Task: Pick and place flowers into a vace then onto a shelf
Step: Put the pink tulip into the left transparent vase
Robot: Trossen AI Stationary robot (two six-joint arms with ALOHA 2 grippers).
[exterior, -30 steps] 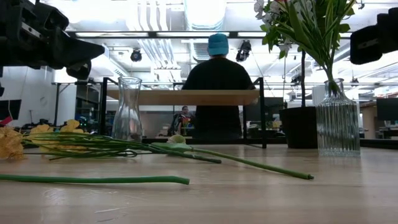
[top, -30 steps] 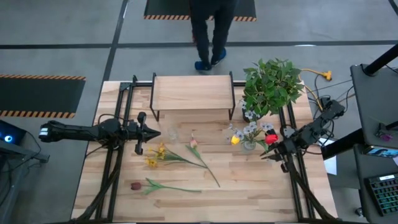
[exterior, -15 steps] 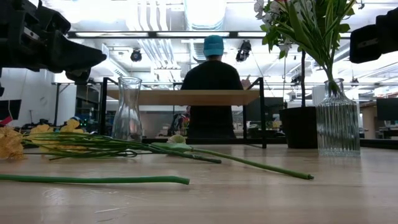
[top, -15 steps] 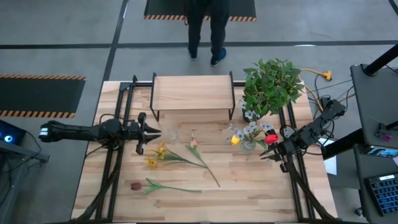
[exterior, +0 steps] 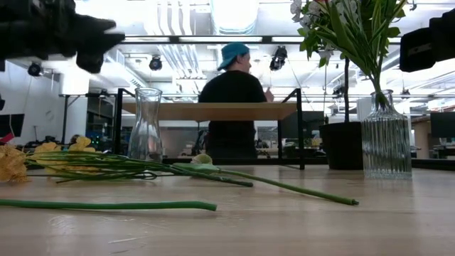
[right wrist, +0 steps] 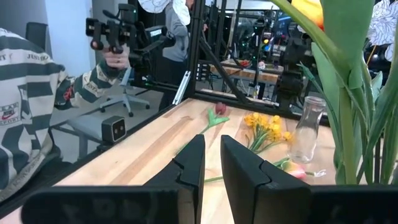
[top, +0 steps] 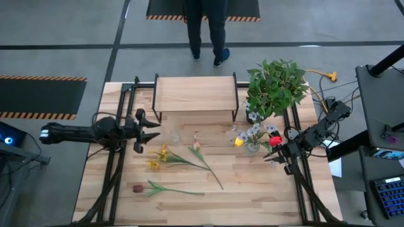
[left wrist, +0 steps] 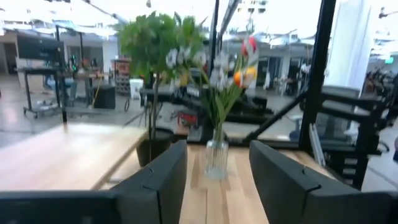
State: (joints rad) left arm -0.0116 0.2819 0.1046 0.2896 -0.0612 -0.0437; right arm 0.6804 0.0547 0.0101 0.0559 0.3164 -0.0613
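Observation:
My left gripper (top: 156, 129) (left wrist: 217, 147) hangs open in the air above the table's left part, just left of the empty clear glass vase (top: 175, 135) (exterior: 146, 134), holding nothing. My right gripper (top: 270, 156) (right wrist: 212, 140) waits with a narrow gap between its fingers, beside the ribbed glass vase (top: 252, 147) (exterior: 386, 142), which holds several flowers. Loose flowers lie flat on the table: yellow ones (top: 158, 157), a pink bud on a long stem (top: 203, 156) and a dark maroon one (top: 138, 188). The shelf (top: 194, 93) stands on its black legs at the far edge.
A bushy potted plant (top: 275, 85) stands right of the shelf, just behind the ribbed vase. Black frame rails (top: 117, 170) run along both table sides. A person (top: 208, 28) stands beyond the far edge. Bare wood lies along the near edge (top: 252, 195).
My left gripper has risen well above the table and drawn back a little toward the left edge. The person beyond the far edge has shifted and turned. The flowers, both vases and my right arm have stayed put.

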